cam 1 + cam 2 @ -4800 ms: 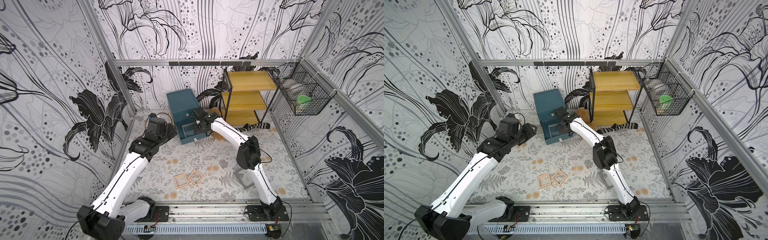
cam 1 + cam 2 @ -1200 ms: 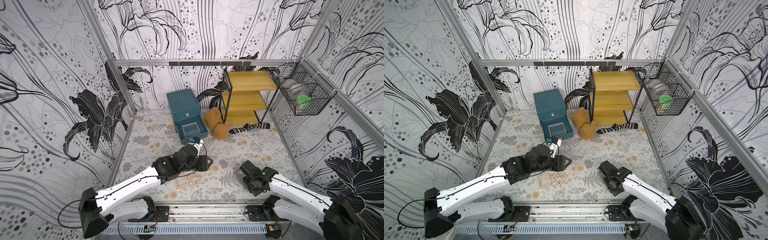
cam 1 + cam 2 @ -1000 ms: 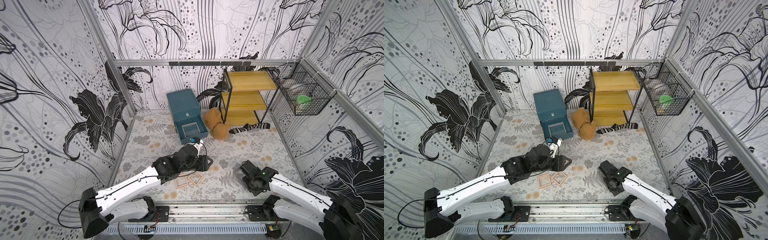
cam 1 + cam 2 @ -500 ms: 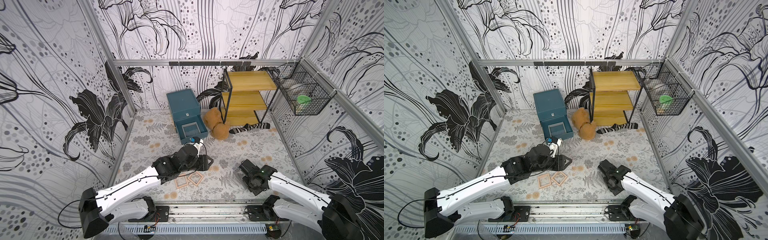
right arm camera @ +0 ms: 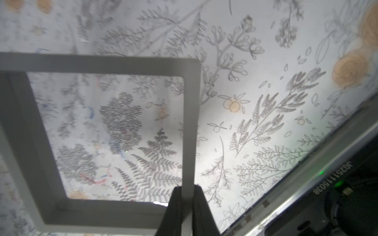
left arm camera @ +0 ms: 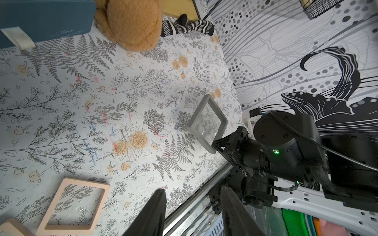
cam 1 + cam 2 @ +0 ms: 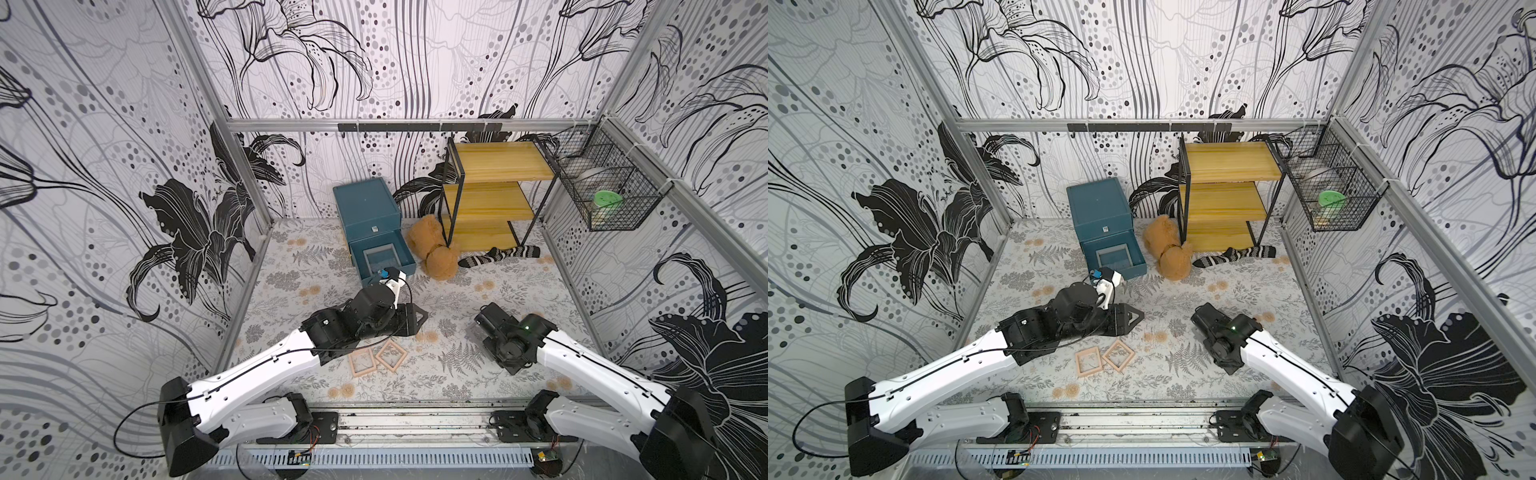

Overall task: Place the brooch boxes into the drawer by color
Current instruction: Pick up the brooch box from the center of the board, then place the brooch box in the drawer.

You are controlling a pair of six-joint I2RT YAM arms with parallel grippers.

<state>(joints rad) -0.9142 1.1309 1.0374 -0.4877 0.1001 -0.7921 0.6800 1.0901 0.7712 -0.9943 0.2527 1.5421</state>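
in a top view: drawer (image 7: 365,205) stands open at centre, pink boxes (image 7: 362,361) below it. left wrist: my left claw (image 6: 192,212) is apart, empty; grey box (image 6: 207,124) hangs tilted at right. right wrist: right claw (image 5: 186,196) clamps one thin rim, so the box may swing and slip.

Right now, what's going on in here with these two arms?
The right gripper is shut on the rim of a grey box. The left gripper hangs open and empty over the mat, near two pink boxes lying there. The teal chest has its bottom drawer open, with another grey box inside.
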